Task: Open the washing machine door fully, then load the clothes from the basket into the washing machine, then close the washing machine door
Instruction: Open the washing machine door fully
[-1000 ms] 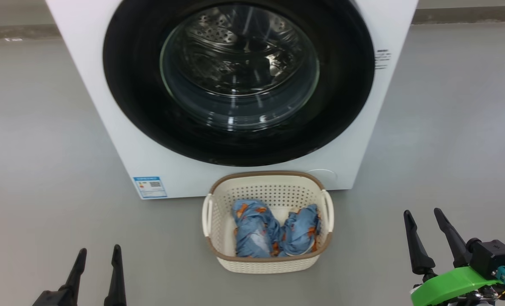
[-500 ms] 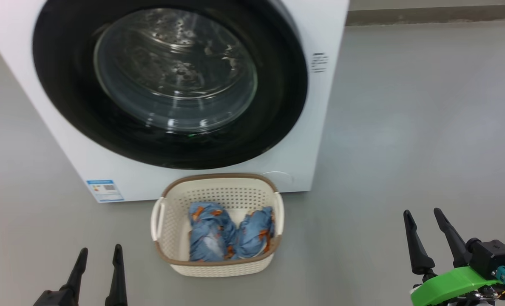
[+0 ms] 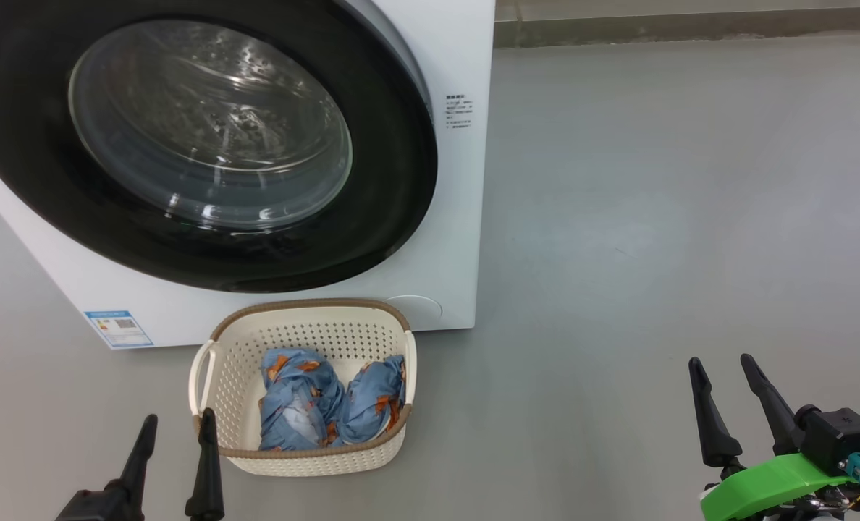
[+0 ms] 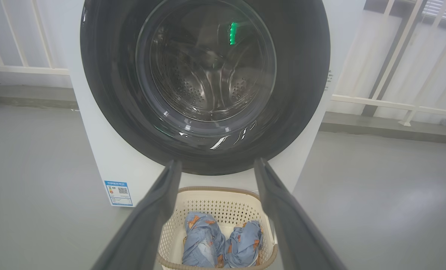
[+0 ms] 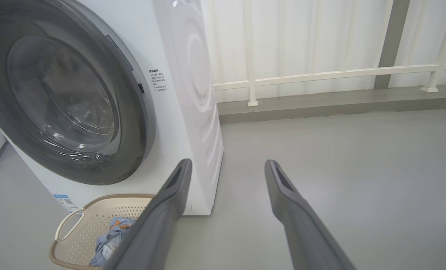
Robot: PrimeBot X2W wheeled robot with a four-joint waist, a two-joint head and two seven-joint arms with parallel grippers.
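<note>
Head view has swung right in the last second; the washing machine [image 3: 459,217] and basket [image 3: 307,307] only appear shifted left. The washing machine door [image 3: 209,130] is slightly ajar. The clothes [image 3: 329,409] lie in the basket, on the floor [image 3: 654,217] against the machine's front. Our left gripper [image 3: 179,416] and right gripper [image 3: 719,359] are spread wide, empty. We judge door-opening not yet begun.

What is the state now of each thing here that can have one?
washing machine door: slightly ajar
basket: upright, loaded
clothes: bunched inside the basket
left gripper: open, empty
right gripper: open, empty
</note>
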